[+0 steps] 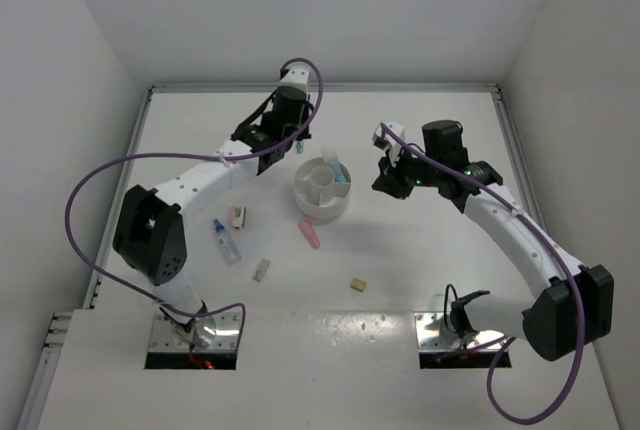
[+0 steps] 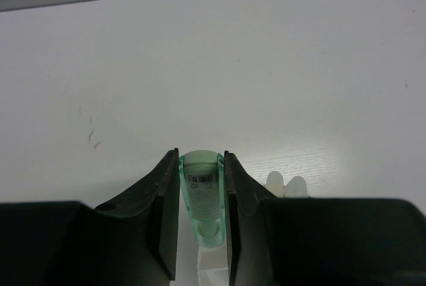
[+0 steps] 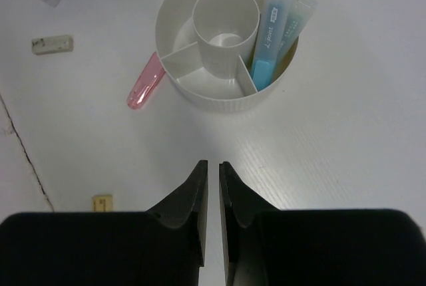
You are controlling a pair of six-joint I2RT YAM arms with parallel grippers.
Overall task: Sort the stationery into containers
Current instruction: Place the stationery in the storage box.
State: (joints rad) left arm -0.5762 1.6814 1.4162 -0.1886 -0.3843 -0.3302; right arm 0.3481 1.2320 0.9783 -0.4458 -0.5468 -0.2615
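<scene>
A: Left tool [image 2: 201,159]?
B: Clamped on the green stick [image 2: 203,196]. In the wrist view the stick's long axis runs 12–6, along the fingers. Rounded end at 12, barcode label facing the camera. Bare surface [image 2: 213,66] beyond it.

A: Position from above?
B: The tool hangs at 11 o'clock of the bowl [image 1: 325,212], near the rim.

A: In the bowl?
B: Blue stick [image 3: 269,33] and a pale stick [image 3: 297,13], side by side in one compartment at 2 o'clock of the cup [image 1: 318,182]. Both stand steeply and lean out over the rim.

A: Loose on the surface?
B: Pink stick [image 1: 309,233] at 7 o'clock, just beside the wall, axis about 11–5. Tube [image 1: 226,242] at 8 o'clock, well apart, same axis. Boxed eraser [image 1: 238,216] just beside the tube at its 1 o'clock. Pale eraser [image 1: 261,270] at 7 o'clock and tan block [image 1: 357,283] at 5 o'clock, both farther out.

A: Right tool [image 3: 212,166]?
B: At 3 o'clock of the bowl, apart from it, fingers aimed at it. Jaws drawn to a thin slit, gripping nothing.
</scene>
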